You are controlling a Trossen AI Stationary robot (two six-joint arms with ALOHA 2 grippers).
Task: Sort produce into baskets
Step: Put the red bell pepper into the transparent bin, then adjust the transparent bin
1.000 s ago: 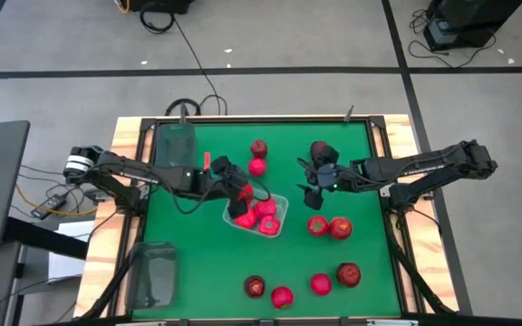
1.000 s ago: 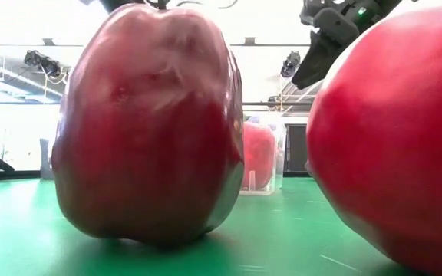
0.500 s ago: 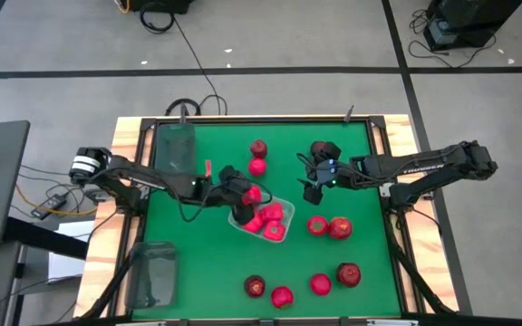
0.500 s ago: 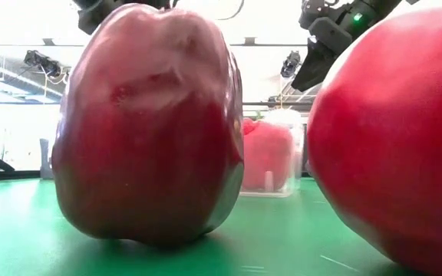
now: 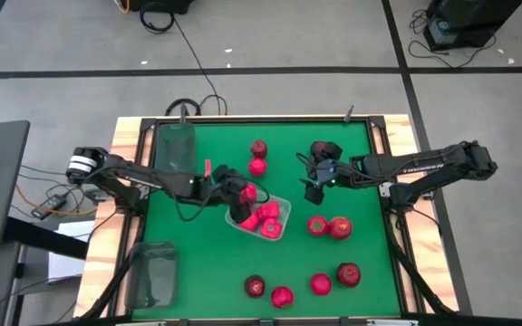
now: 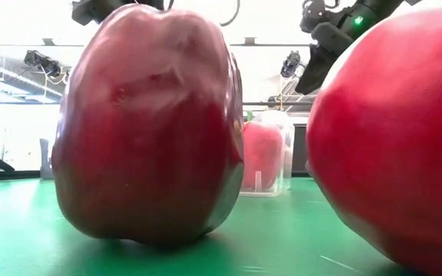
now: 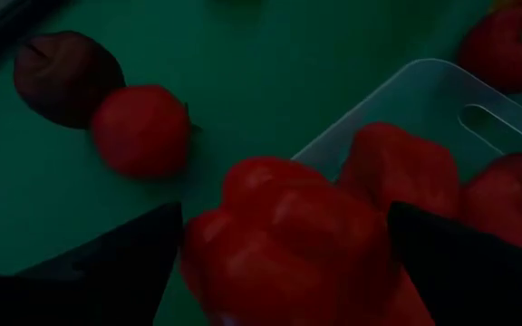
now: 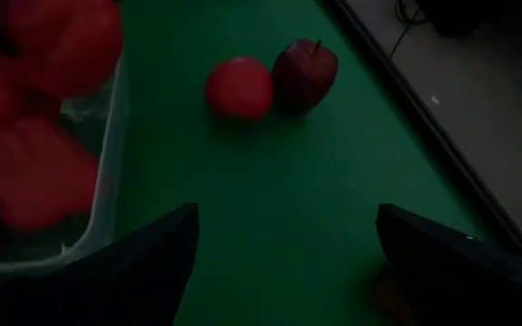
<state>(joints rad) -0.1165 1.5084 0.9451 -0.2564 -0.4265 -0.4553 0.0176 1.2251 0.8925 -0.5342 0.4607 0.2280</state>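
My left gripper is open over a bright red lumpy pepper at the left end of the clear bin, mid-table. The bin holds several red peppers. My right gripper is open and empty right of the bin, above the mat. A maroon apple and a round red one lie on the mat beyond the bin. No yellow-orange piece shows. My left gripper is open above the pepper's two opposite sides, coming from the table's left and slanting down. The pepper still sits in the bin.
Two smoky grey bins stand at the far left and near left. A red pepper and a red apple lie right of the clear bin. Two maroon apples and two round red ones lie near the front edge.
My left gripper has come down a little, staying over the clear bin's left end. The bin has shifted slightly. My right gripper has stayed nearly in place, still open.
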